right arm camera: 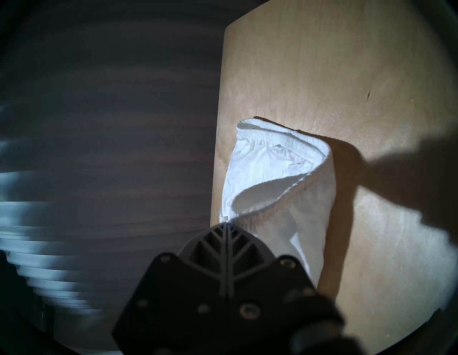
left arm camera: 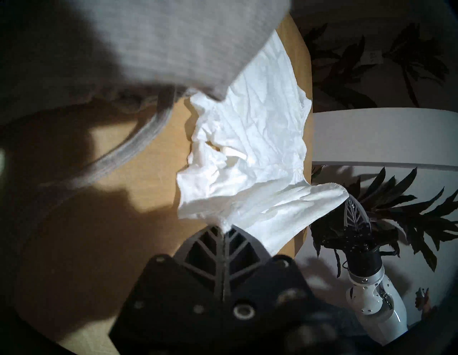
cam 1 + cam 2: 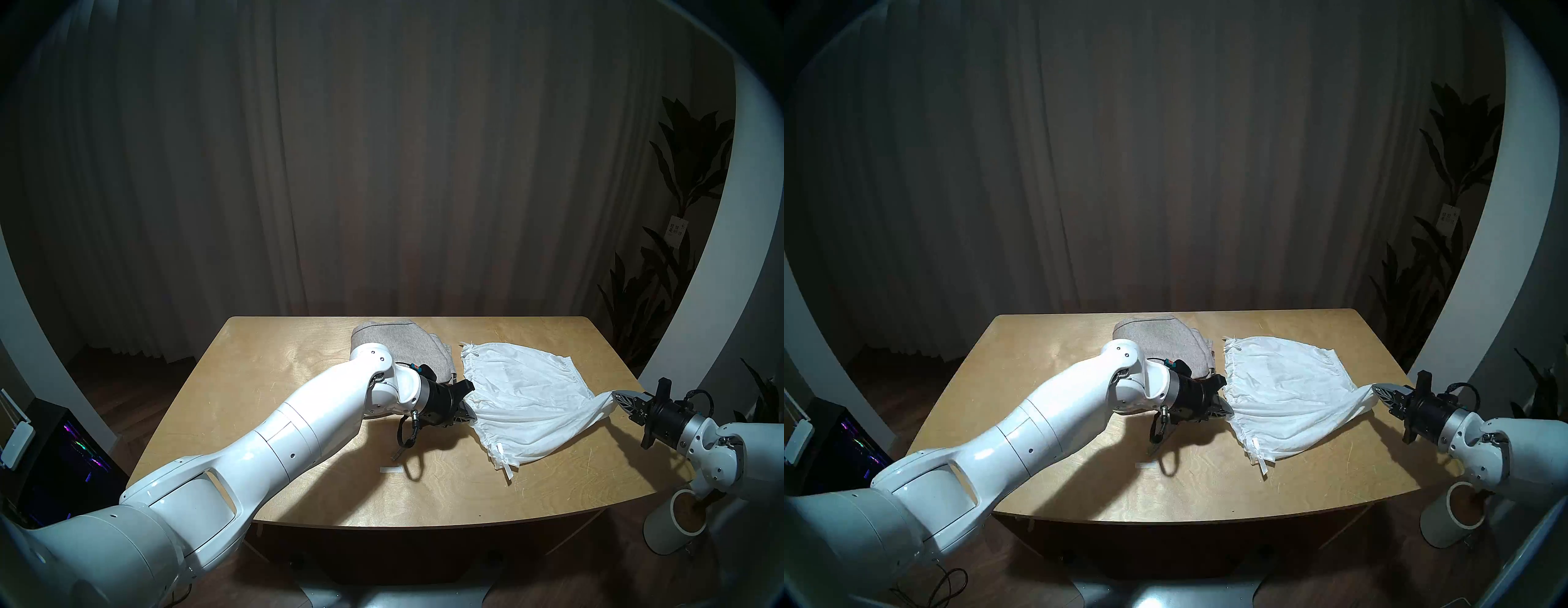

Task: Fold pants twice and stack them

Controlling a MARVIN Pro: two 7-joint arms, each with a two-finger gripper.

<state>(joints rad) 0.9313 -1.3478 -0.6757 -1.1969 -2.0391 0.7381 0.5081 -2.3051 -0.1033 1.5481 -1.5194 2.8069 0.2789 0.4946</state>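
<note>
knit pants (image 3: 392, 346) lay folded at table (image 3: 271, 407) rear | shorts (image 3: 522, 395) lay just right of them | left gripper (image 3: 470, 414) and right gripper (image 3: 617, 397) flanked shorts

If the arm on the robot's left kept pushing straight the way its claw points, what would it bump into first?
The left gripper is already clamped on the white shorts, so it would push into them first; farther along seems to be the table top.

Head pair high, facing down on the table (image 3: 322, 488) — near-identical views, wrist cameras close behind each hand, sharing the white shorts (image 2: 260, 138).
</note>
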